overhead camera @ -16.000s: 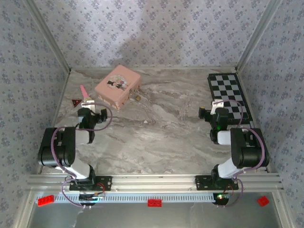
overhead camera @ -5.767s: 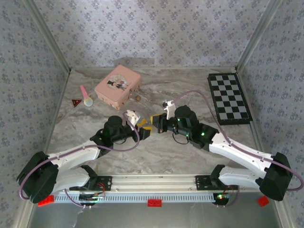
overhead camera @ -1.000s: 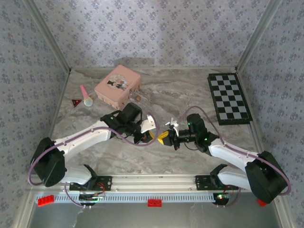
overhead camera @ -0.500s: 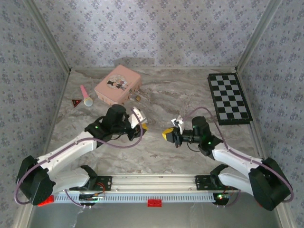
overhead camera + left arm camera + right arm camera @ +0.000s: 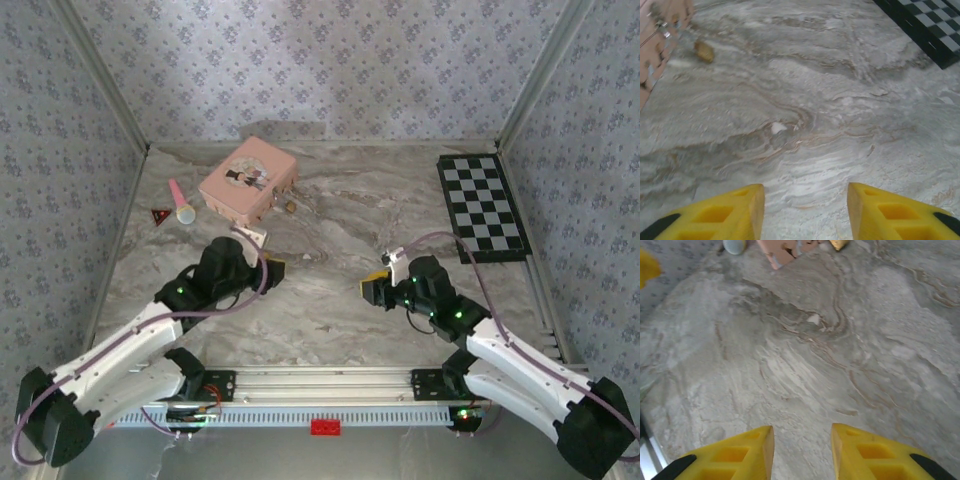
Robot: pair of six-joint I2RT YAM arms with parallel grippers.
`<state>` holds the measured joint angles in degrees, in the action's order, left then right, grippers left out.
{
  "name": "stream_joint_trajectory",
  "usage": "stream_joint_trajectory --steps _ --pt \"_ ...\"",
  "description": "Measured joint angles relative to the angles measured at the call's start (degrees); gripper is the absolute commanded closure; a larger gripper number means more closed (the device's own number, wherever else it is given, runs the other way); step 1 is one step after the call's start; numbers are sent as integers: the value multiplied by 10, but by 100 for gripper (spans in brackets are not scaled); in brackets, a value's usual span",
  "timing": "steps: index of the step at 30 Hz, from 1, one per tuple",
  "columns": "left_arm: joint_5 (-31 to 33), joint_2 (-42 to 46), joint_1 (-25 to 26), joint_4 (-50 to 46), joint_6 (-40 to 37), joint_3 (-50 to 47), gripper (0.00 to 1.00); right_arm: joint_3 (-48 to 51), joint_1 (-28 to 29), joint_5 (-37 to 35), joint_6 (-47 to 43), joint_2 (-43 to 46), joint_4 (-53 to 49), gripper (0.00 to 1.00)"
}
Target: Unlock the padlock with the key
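Note:
The tiny brass padlock (image 5: 290, 207) lies on the marble table just right of the pink tin (image 5: 247, 180). In the left wrist view the padlock (image 5: 703, 50) is a small gold blob far ahead at upper left. It also pokes in at the top edge of the right wrist view (image 5: 839, 244). I cannot make out a key. My left gripper (image 5: 272, 265) (image 5: 805, 210) is open over bare marble, short of the padlock. My right gripper (image 5: 372, 288) (image 5: 802, 450) is open too, with nothing between its yellow fingers.
A chessboard (image 5: 482, 208) lies at the back right, its corner in the left wrist view (image 5: 925, 25). A pink toy microphone (image 5: 180, 203) and a small red triangle (image 5: 160, 215) sit left of the tin. Patterned walls enclose the table.
Both grippers have drawn apart from the table's middle: the left one moved left and away from the centre, the right one moved right and nearer the front edge.

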<state>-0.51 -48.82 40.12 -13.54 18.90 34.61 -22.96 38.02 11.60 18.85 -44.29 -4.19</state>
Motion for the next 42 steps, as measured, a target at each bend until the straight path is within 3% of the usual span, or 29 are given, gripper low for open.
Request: stream_joint_trajectory --steps 5,9,17,27,36,42 --pt "40 75 -4 -21 62 -65 40 -50 43 -64 66 -24 -67 64" --pt "59 117 -16 -35 118 -101 38 -67 98 -110 169 -66 -100 64" --pt "74 180 -27 -41 183 -146 34 -94 215 -138 339 -214 -139 63" --pt "76 256 -41 -54 205 -188 31 -191 242 -106 349 -363 -145 61" --pt "76 263 -47 -57 205 -195 30 -216 242 -75 348 -423 -160 63" --pt "76 280 -49 -60 205 -202 29 -230 242 -60 342 -454 -165 69"
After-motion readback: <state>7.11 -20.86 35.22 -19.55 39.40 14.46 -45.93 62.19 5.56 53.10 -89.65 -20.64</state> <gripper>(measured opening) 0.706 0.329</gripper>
